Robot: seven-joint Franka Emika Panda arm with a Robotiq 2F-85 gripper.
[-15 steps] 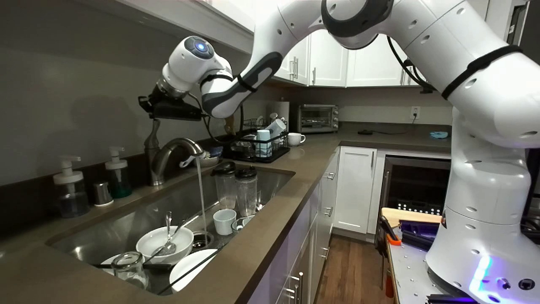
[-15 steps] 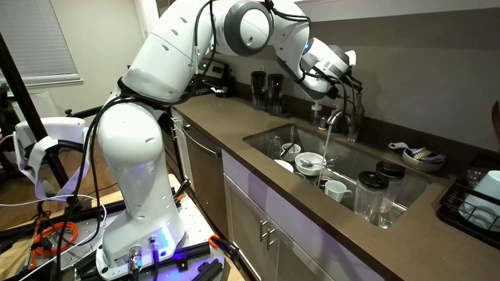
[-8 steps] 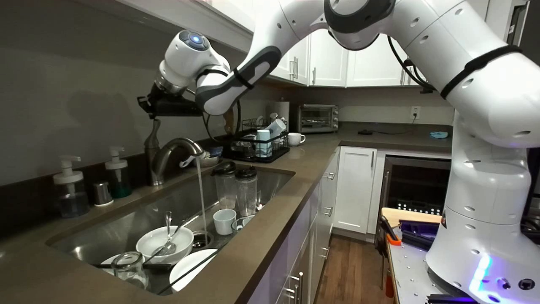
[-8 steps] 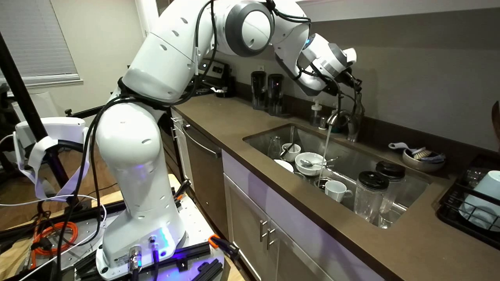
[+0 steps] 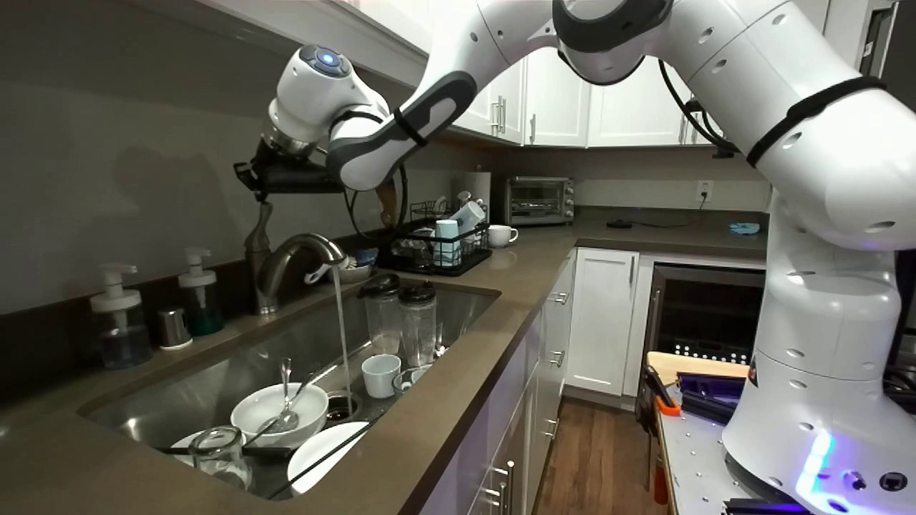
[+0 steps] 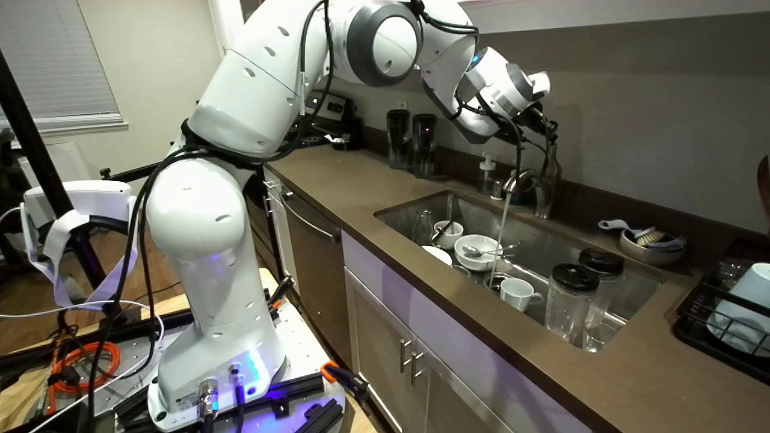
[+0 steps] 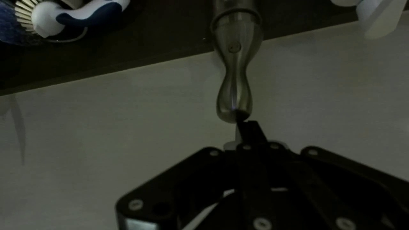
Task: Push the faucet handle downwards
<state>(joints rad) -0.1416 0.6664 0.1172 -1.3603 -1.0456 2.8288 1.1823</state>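
The faucet handle (image 5: pixel 259 227) is a slim brushed-metal lever standing upright beside the arched spout (image 5: pixel 295 250). It also shows in the wrist view (image 7: pixel 235 88), where its rounded tip points at my fingers. Water runs from the spout into the sink. My black gripper (image 5: pixel 262 194) is above the top of the handle, and in the wrist view my gripper (image 7: pixel 247 123) has its fingertips together with nothing between them. The tips overlap the handle's end; whether they press on it I cannot tell. In an exterior view cables partly cover the faucet near my gripper (image 6: pixel 551 133).
The sink (image 5: pixel 164 390) holds bowls, glasses and a mug. Pump bottles (image 5: pixel 116 322) stand beside the faucet. A bowl with a brush (image 6: pixel 649 249) and a black dish rack (image 5: pixel 458 268) are farther along the counter. The wall (image 7: pixel 127 127) is close behind the handle.
My wrist has risen and tilted, its head moving up and toward the wall. The fingertips stay near the handle's top. The handle shows no clear movement and the water still runs.
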